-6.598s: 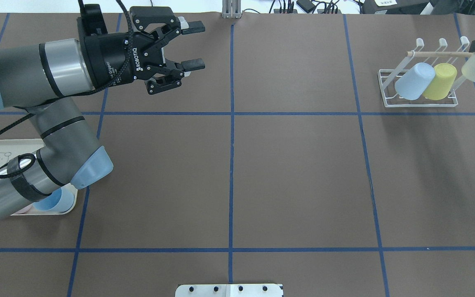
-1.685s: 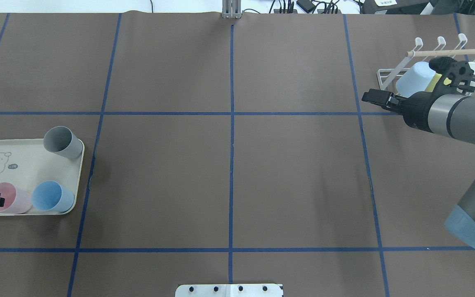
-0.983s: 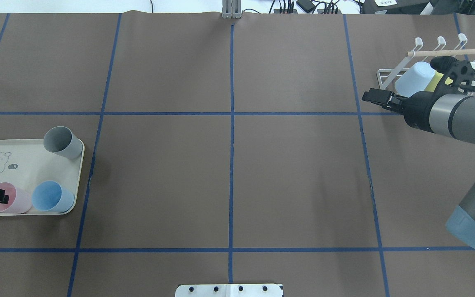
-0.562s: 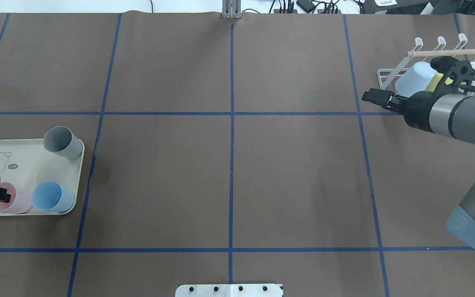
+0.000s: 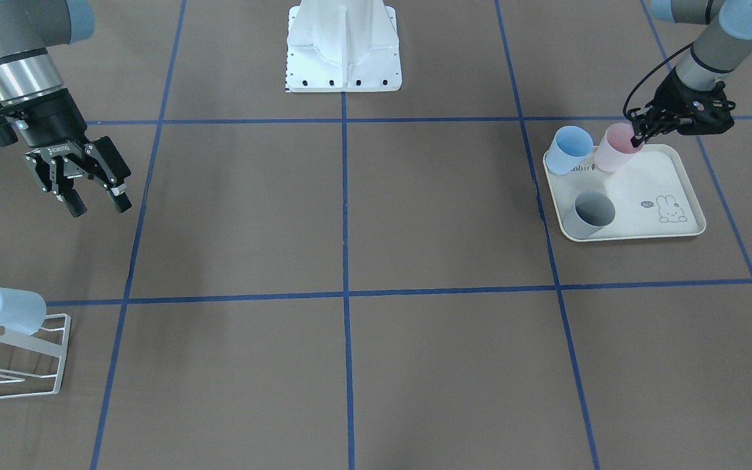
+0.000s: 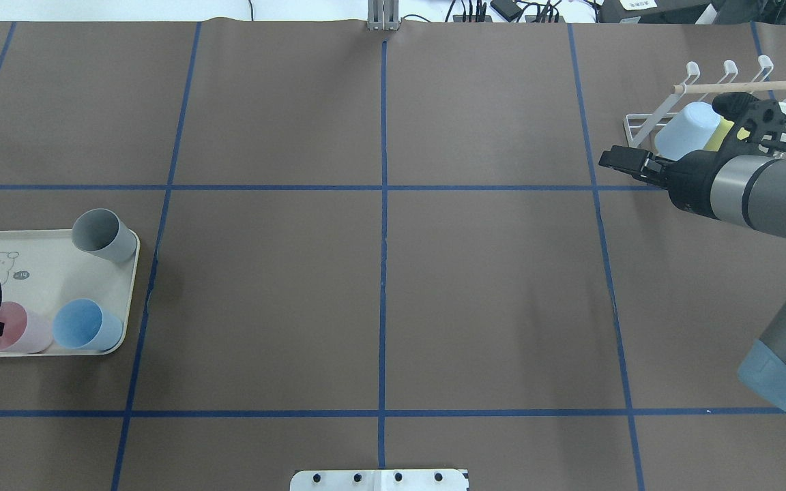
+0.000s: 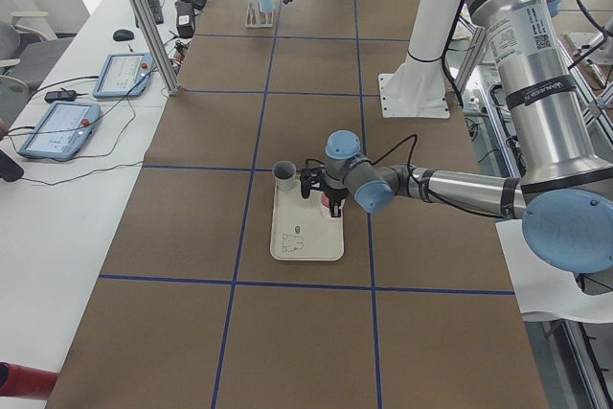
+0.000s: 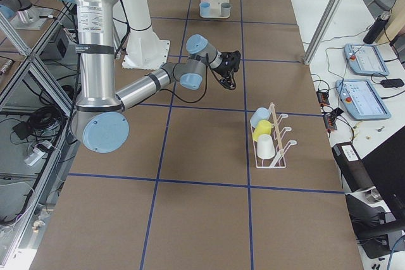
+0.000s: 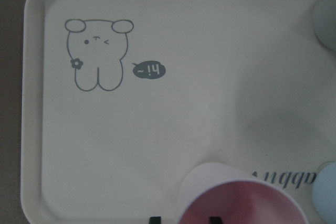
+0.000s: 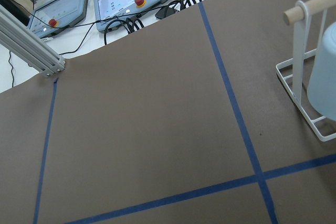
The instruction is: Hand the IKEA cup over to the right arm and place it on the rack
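The pink cup (image 5: 614,151) stands on the cream tray (image 5: 689,228), beside a light blue cup (image 5: 572,149) and a grey cup (image 5: 590,212). My left gripper (image 5: 637,134) is at the pink cup's rim. In the left wrist view its jaws (image 9: 184,219) straddle the cup wall (image 9: 241,203), one inside and one outside, with small gaps. My right gripper (image 5: 97,203) is open and empty, raised beside the white wire rack (image 6: 645,126). The rack holds a light blue cup (image 6: 686,129), a yellow cup and a whitish cup.
The rack's wooden dowel (image 6: 741,86) runs over the cups on it. The rack (image 5: 36,356) stands at the table's right end and the tray (image 6: 132,273) at its left end. The robot base (image 5: 343,52) is mid-table on the robot's side.
The left arm swung from the far left of the table down to the tray, and its visible finger has just shifted left at the pink cup. The right gripper left the whitish cup on the rack.
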Controlling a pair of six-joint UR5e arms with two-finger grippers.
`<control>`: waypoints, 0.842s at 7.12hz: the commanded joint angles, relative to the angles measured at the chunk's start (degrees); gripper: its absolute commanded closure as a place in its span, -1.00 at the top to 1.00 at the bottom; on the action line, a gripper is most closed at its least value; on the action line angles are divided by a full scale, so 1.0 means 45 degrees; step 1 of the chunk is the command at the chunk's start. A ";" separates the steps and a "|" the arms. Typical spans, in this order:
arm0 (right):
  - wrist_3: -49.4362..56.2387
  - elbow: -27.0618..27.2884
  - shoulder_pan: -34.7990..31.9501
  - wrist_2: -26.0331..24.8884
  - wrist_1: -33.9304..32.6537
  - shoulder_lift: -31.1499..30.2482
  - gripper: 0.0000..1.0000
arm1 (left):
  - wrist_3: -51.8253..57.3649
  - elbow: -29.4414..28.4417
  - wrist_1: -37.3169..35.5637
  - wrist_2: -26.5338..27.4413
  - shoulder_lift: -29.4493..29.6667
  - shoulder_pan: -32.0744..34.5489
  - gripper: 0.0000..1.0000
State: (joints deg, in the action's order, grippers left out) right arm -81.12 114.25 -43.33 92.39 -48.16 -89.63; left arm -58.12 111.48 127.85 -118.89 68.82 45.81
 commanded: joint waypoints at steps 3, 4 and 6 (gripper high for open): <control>0.0000 0.0001 0.0039 -0.0042 0.0000 0.0074 1.00 | 0.0065 0.2566 -0.0169 -0.0102 -0.1817 0.2316 -1.00; -0.0251 0.0001 0.0368 -0.0448 0.0000 0.0152 1.00 | -0.0091 0.2860 -0.0208 -0.0160 -0.1449 0.2301 -1.00; -0.1652 -0.0019 0.1052 -0.0998 -0.0425 0.1143 1.00 | -0.2750 0.2340 -0.0228 -0.0570 0.1875 0.2301 -1.00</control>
State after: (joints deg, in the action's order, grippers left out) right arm -84.86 114.21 -40.29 89.06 -48.64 -87.18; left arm -63.13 123.27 126.92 -120.69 68.64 56.13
